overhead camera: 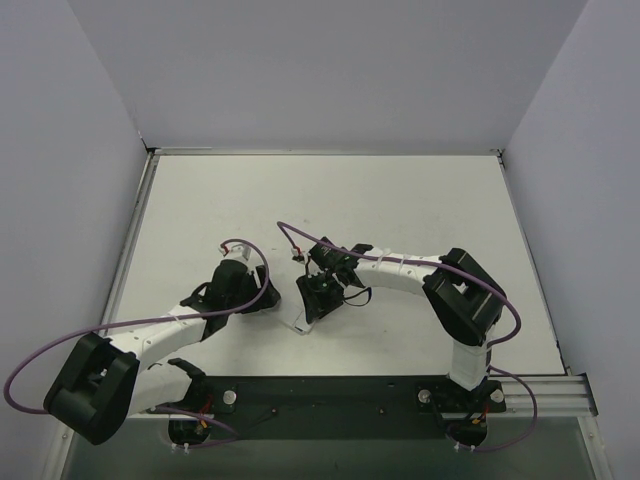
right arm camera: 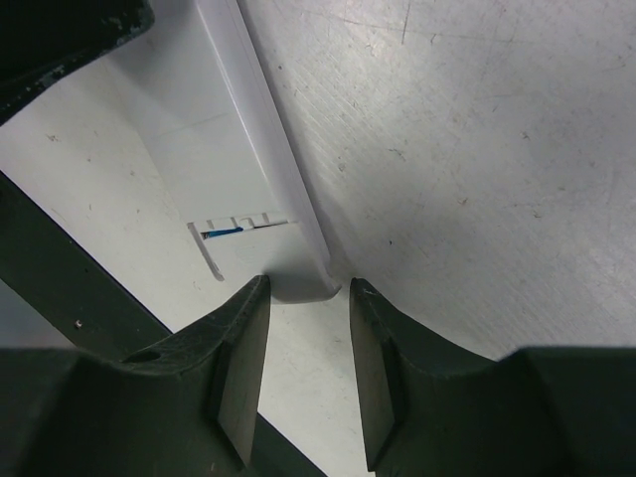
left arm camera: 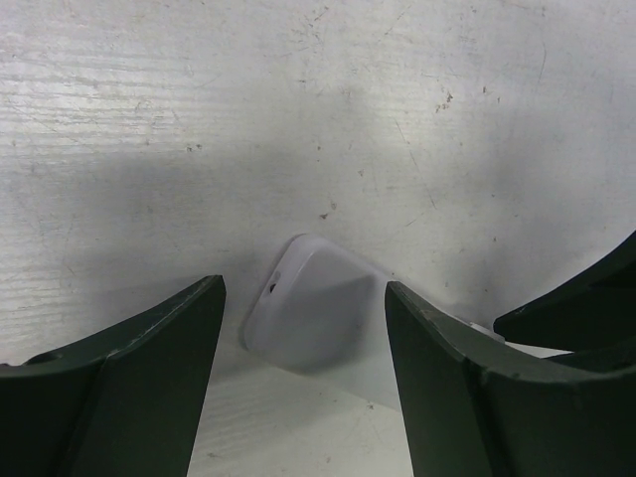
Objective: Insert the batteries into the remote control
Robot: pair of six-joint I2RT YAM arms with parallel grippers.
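Pale grey walls enclose a white table [overhead camera: 400, 200]: back wall [overhead camera: 330, 60], left wall [overhead camera: 60, 200], right wall [overhead camera: 590, 180]. A dark strip [overhead camera: 330, 392] and a metal rail [overhead camera: 545, 385] line its near edge. The light is soft and even.

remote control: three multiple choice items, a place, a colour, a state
1. The remote control lies: A between left end effector and right end effector; B at a far corner; C on an arm base.
2. Strip in its open bay: A red; B blue; C yellow.
3. The left end effector is: A open; B shut on a battery; C out of view.
A, both wrist views show it at the fingertips; B, the right wrist view shows blue; A, its jaws stand apart.
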